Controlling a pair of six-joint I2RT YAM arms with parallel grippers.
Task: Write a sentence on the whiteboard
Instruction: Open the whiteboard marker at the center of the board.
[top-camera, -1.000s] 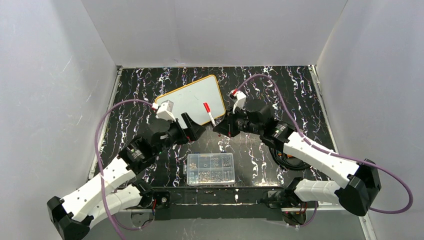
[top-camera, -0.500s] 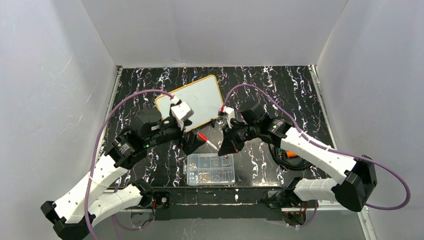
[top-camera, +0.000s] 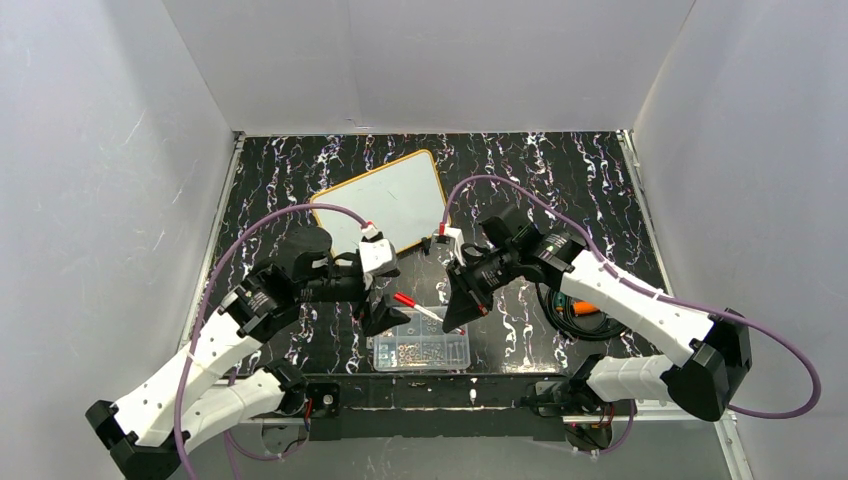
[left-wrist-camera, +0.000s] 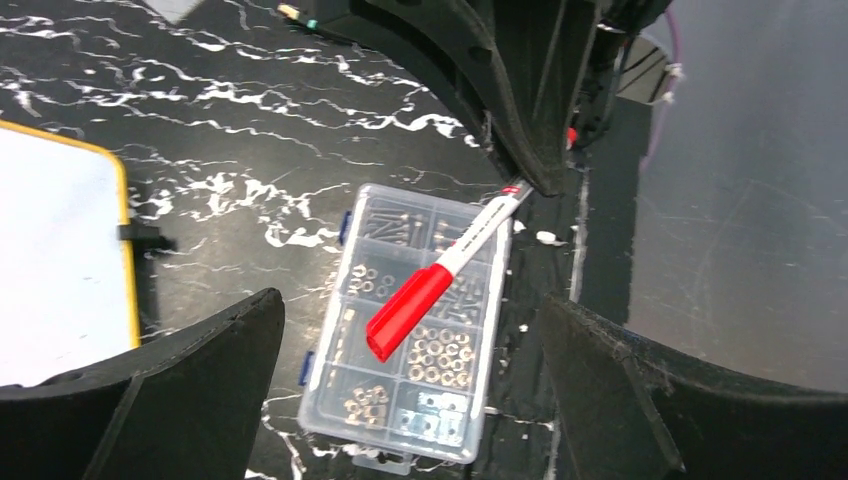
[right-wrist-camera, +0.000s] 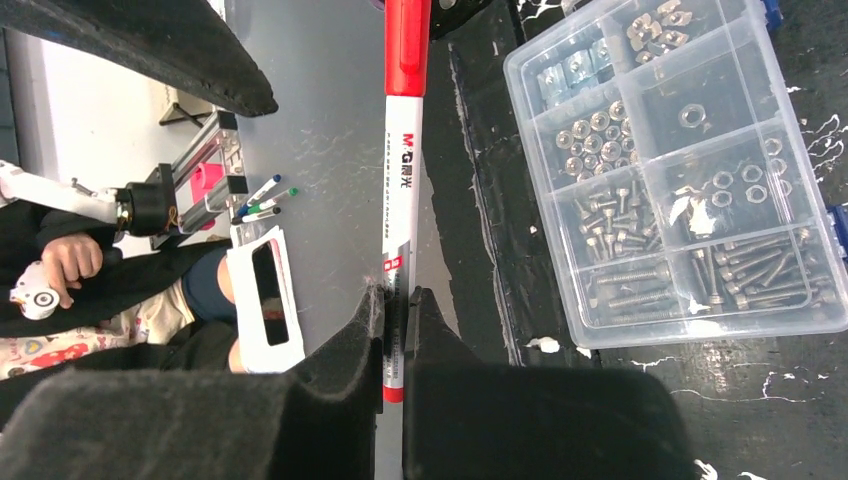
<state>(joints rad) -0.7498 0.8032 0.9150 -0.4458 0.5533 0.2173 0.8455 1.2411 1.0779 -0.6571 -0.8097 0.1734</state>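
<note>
On the black marbled table, the whiteboard lies flat toward the far side, left of centre, skewed to the table edges and well apart from both grippers. Its face is too small in the top view to read. Clear box of nuts and screws: near the front edge, centre. Left gripper: jaws spread wide, nothing held. Right gripper: clamped on the tail of the marker. Marker: held above the box, red cap on, capped end pointing between the left fingers, touching neither.
</note>
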